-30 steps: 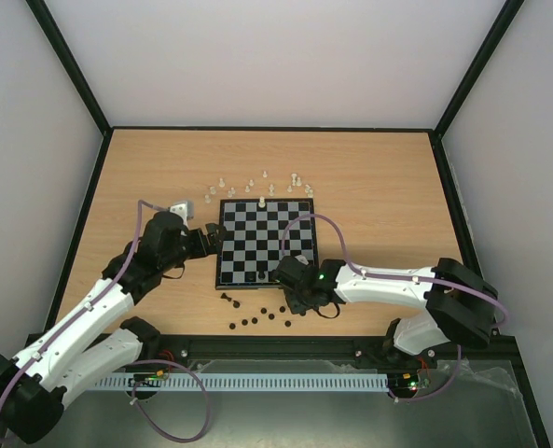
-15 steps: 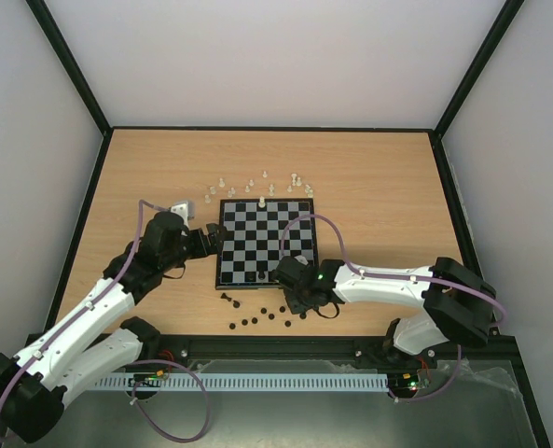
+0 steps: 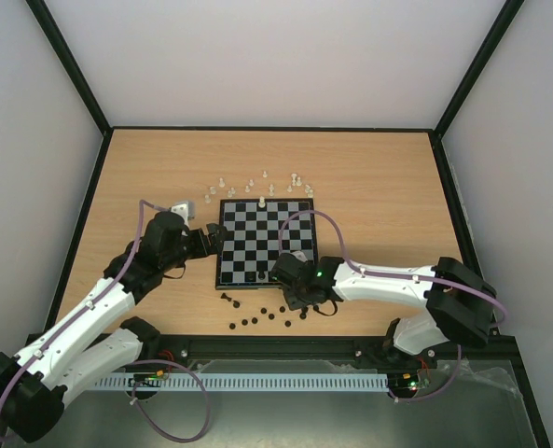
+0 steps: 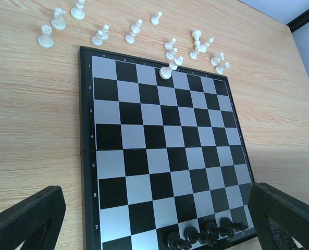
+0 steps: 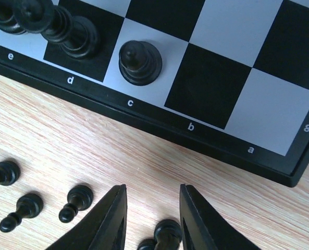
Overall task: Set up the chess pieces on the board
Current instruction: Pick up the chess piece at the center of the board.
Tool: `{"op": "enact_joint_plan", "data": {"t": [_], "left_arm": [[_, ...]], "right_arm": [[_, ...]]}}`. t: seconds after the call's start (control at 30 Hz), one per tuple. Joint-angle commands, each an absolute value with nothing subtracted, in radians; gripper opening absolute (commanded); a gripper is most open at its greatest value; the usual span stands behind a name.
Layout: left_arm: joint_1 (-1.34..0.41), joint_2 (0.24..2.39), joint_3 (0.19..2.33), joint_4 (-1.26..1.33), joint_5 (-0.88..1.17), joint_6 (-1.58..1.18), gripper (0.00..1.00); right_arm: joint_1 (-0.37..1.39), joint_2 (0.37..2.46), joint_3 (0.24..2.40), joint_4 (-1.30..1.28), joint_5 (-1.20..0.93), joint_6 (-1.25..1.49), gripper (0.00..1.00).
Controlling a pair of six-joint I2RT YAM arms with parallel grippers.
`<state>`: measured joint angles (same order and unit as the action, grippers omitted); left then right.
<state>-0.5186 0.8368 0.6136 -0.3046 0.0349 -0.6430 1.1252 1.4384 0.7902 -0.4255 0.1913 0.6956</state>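
The board (image 3: 257,238) lies mid-table. One white piece (image 3: 262,202) stands on its far row, and the other white chess pieces (image 3: 257,184) are scattered on the table beyond it. A few black pieces (image 4: 206,234) stand on the near row, among them one on square c (image 5: 139,61). More black pieces (image 3: 257,317) lie loose on the wood in front. My right gripper (image 5: 152,190) hovers open just off the near edge. A fallen black piece (image 5: 167,232) lies between its fingers, apart from the left one. My left gripper (image 4: 154,190) is wide open at the board's left side, holding nothing.
Loose black pawns (image 5: 73,202) lie left of my right fingers. The board's raised dark border (image 5: 196,138) runs just ahead of them. Black frame rails (image 3: 80,224) edge the wooden table (image 3: 379,187).
My right gripper has shifted slightly left, closer to the board's near edge. The left arm has not moved.
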Motion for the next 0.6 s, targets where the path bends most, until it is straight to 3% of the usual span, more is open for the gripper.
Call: {"op": "enact_joint_plan", "data": {"t": [0.0,0.57], "left_arm": [[-0.518,0.840,0.598,-0.289,0.040,-0.638,0.99],[-0.518,0.856,0.579,-0.264,0.051,-0.648,0.99]], "right_arm": [[1.123,1.398,0.783,-0.513,0.214,0.712,0.30],[1.124,1.340,0.691,-0.488,0.128,0.706,0.28]]}}
